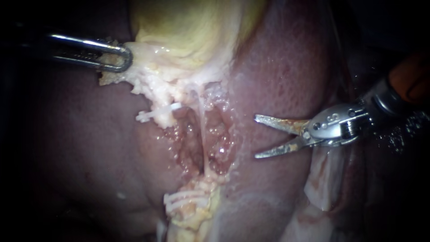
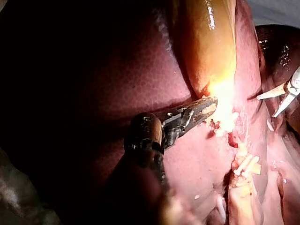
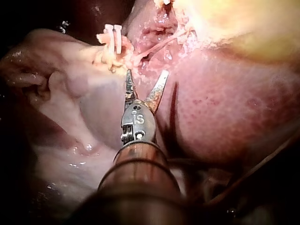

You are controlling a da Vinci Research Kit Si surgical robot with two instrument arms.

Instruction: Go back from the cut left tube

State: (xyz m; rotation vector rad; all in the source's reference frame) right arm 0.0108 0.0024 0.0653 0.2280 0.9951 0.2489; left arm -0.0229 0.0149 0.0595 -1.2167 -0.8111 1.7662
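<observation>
My right instrument (image 1: 256, 137) is a pair of blades that stand open over the liver (image 1: 286, 67), clear to the right of the dissected bed, with nothing between them. In the bed a thin pale tube (image 1: 202, 130) runs top to bottom. Left of it, a white clip (image 1: 154, 114) sits on an upper stump, and several white clips (image 1: 181, 201) sit on the lower stump. My left instrument (image 1: 124, 58) is shut on pale tissue at the edge of the yellow gallbladder (image 1: 192, 27). The right wrist view shows the open blades (image 3: 146, 75) just short of the clips (image 3: 115, 40).
Liver surface surrounds the bed on both sides. Pale fatty folds (image 1: 322, 179) lie under my right instrument's shaft. In the left wrist view my left instrument (image 2: 206, 105) holds the gallbladder (image 2: 211, 42) edge, with my right instrument's blades (image 2: 266, 107) beyond and clips (image 2: 246, 164) nearby.
</observation>
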